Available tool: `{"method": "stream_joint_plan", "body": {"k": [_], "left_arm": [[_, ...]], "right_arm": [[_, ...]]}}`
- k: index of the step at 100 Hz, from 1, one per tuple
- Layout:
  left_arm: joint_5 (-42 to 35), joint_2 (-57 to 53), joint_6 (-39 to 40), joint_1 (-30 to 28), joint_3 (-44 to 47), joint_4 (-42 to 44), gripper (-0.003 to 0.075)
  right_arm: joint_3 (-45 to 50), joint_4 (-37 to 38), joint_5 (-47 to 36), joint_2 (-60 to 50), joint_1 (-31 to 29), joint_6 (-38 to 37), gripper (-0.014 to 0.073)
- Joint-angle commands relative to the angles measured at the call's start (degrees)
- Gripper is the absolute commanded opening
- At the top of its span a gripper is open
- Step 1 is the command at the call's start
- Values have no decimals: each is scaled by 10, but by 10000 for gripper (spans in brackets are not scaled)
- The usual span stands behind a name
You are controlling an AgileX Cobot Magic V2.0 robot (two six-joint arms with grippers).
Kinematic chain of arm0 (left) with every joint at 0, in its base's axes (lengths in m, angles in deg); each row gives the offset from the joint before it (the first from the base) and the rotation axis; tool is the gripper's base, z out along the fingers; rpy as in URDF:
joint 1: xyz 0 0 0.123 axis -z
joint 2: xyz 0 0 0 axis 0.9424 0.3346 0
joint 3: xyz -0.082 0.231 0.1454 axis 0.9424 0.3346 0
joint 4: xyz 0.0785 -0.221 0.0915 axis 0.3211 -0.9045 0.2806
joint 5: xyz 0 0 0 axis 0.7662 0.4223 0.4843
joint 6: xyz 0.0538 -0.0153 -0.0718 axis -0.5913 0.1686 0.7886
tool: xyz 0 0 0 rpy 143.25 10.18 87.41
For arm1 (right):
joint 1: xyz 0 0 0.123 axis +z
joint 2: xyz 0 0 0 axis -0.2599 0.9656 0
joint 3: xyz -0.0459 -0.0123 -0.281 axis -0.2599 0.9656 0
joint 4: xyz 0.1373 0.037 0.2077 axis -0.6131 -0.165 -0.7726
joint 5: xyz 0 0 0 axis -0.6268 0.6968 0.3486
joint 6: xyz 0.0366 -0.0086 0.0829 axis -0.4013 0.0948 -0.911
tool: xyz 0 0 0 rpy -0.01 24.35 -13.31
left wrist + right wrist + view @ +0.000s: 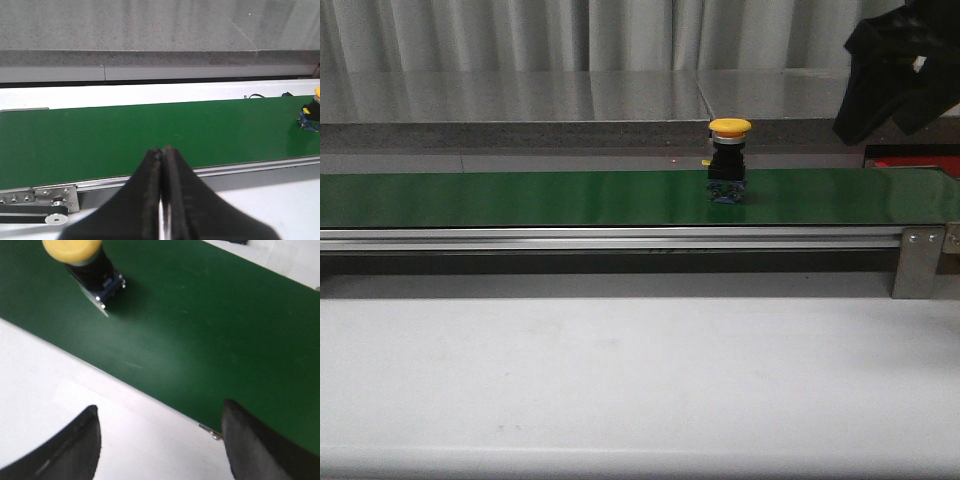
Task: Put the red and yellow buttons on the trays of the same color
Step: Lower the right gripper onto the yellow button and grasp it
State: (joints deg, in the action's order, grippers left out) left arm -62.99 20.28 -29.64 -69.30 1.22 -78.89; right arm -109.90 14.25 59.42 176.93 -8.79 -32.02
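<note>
Green conveyor belt (520,198) spans mid-frame before a grey wall. Yellow button (729,160): upright on belt, right of centre. Right gripper (160,440): jaws spread wide, empty, raised at upper right. Left gripper (162,200): jaws pressed together, empty.

The button (730,160) has a yellow cap over a black body with a blue base. It stands on a plain dark green belt (520,198) — edged by a silver rail (610,238). The counter (620,380) is white — both pincers are black.
</note>
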Motion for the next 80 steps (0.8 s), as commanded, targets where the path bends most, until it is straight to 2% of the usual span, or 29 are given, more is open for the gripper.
{"method": "stream_joint_plan", "body": {"k": [1, 17, 80], "left_arm": [[-28, 0, -2, 5, -16, -17, -19], [-28, 0, -2, 5, -16, -17, -19], [-28, 0, -2, 5, -16, -17, -19]], "right_arm": [[-15, -10, -40, -8, 9, 2, 531], [-15, -17, -60, 15, 22, 2, 589], [-179, -59, -24, 149, 25, 3, 587]]}}
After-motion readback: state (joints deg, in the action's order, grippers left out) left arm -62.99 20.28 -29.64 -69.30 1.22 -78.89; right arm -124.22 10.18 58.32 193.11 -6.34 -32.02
